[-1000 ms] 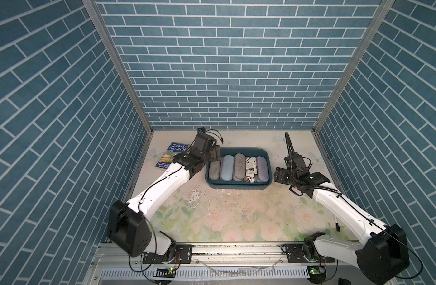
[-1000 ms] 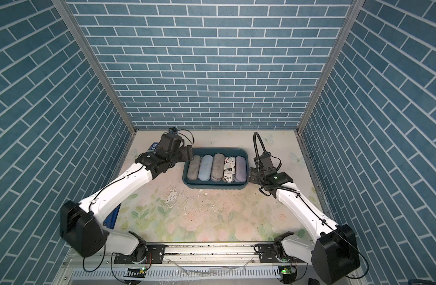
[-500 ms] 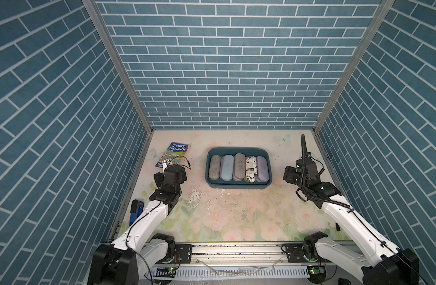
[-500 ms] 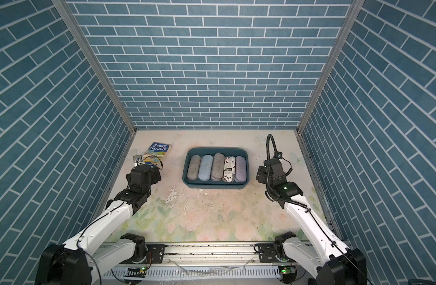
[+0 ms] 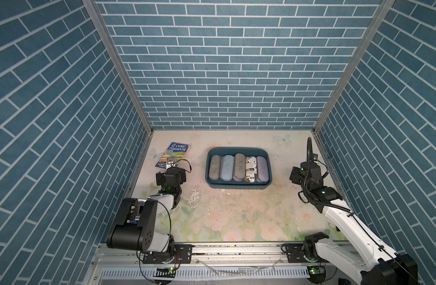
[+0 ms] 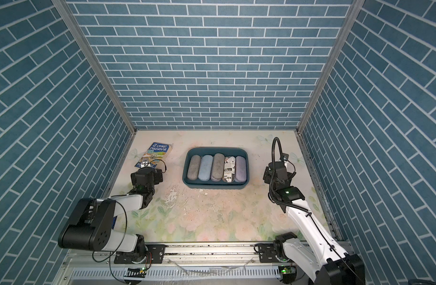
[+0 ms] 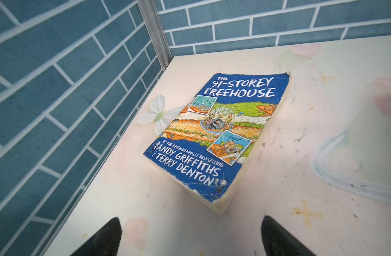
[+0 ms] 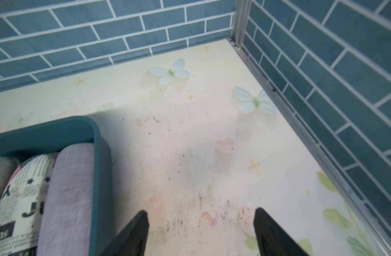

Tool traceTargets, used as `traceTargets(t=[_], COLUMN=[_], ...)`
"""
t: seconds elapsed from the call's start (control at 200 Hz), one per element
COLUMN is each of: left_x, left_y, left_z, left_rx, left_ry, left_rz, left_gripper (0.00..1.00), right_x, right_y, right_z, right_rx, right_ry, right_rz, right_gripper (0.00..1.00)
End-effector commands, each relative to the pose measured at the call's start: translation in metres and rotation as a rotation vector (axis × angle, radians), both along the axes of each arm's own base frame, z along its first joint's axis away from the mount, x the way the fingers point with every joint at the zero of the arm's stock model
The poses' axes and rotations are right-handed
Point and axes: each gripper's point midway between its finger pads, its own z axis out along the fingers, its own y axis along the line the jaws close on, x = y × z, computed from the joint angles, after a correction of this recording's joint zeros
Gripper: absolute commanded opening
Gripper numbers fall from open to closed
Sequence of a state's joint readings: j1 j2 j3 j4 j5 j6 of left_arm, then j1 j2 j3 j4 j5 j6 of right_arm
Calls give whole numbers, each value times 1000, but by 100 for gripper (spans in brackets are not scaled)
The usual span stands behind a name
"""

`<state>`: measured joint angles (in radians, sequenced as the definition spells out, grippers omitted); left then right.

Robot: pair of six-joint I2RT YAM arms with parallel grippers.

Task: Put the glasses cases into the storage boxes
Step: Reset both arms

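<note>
Mid-far, teal tub (image 5: 238, 185) filled side to side by five glasses cases (image 5: 238, 166) lying flat. Far left corner taken by book (image 5: 178, 150). Bare tabletop (image 5: 236, 217) near, also right of tub.

Two white-and-black arms on a slotted aluminium rail (image 5: 236, 249).
The left arm (image 5: 160, 200) and right arm (image 5: 340, 217) have glossy white link shells between chunky black joint housings (image 5: 131, 229). Each wrist module carries a small green light (image 5: 323, 191). Thin black cables (image 5: 170, 222) loop beside the links, a thick corrugated black hose (image 5: 309, 153) rises from the right wrist, and the fingers (image 8: 132, 235) are matte black wedges.
</note>
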<state>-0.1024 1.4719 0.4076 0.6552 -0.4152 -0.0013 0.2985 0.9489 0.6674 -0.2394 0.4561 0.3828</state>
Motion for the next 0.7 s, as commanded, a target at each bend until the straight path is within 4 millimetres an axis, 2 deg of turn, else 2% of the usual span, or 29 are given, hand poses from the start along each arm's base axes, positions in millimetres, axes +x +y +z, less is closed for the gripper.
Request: traceTargets(t=[0.0, 0.085, 0.26, 0.39, 0.445, 0.485, 0.53, 0.695], left_x=[19, 19, 19, 17, 16, 12, 16, 14], left_y=[-3, -3, -3, -10, -6, -7, -7, -7], left_z=[24, 24, 23, 19, 18, 10, 18, 14], left_rx=[0, -1, -7, -18, -13, -26, -22, -25], left_ry=[-88, -85, -92, -108, -163, -110, -150, -129], left_rz=[-26, -27, -30, -82, -74, -75, -74, -74], left_gripper=[100, 99, 100, 99, 100, 99, 100, 100], right_x=[6, 11, 21, 25, 26, 27, 29, 50], right_y=[-19, -29, -55, -70, -75, -76, -75, -74], right_z=[15, 18, 8, -16, -27, -32, -39, -61], right_rx=[-74, -91, -163, -234, -245, -241, -222, -193], right_ry=[-79, -122, -152, -132, -124, -138, -162, -176], right_rz=[-51, -76, -132, -154, -161, -164, -150, -100], right_gripper=[76, 76, 76, 76, 76, 76, 76, 77])
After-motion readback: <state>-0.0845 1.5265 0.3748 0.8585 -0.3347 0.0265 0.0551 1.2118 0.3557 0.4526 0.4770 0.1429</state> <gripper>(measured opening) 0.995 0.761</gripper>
